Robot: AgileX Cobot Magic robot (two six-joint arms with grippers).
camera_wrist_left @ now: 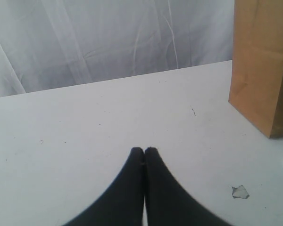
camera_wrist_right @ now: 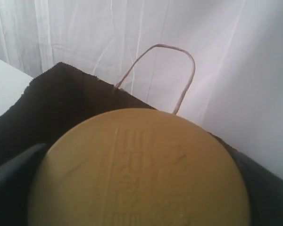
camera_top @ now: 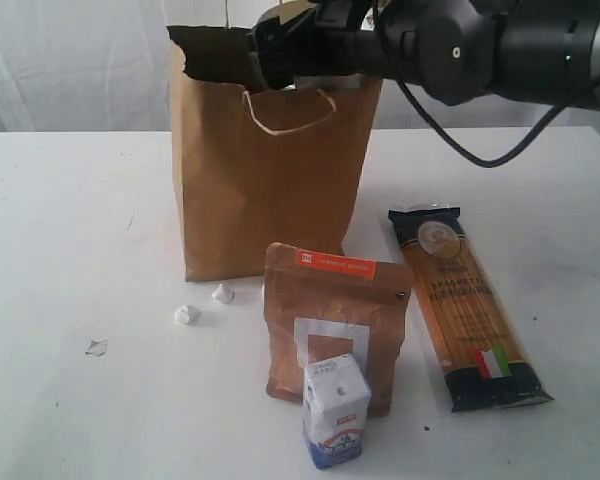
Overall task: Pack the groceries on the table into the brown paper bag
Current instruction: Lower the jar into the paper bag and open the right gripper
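The brown paper bag (camera_top: pixel 265 170) stands upright at the back middle of the table (camera_top: pixel 70 250). My right gripper (camera_top: pixel 280 45) hangs over the bag's open mouth, shut on the gold-lidded jar. In the right wrist view the gold lid (camera_wrist_right: pixel 141 174) fills the space between the dark fingers (camera_wrist_right: pixel 14 169), with the bag's dark inside (camera_wrist_right: pixel 61 99) below. On the table in front stand the brown pouch (camera_top: pixel 330 320) and the small white-blue carton (camera_top: pixel 335 410); the spaghetti packet (camera_top: pixel 465 300) lies flat to the right. My left gripper (camera_wrist_left: pixel 144 150) is shut and empty, high over bare table left of the bag (camera_wrist_left: pixel 264 66).
Two small white crumpled scraps (camera_top: pixel 187 314) (camera_top: pixel 223 293) lie by the bag's front left corner. A clear scrap (camera_top: pixel 96 347) lies further left, also seen near my left gripper as the scrap (camera_wrist_left: pixel 240 191). White curtains hang behind the table.
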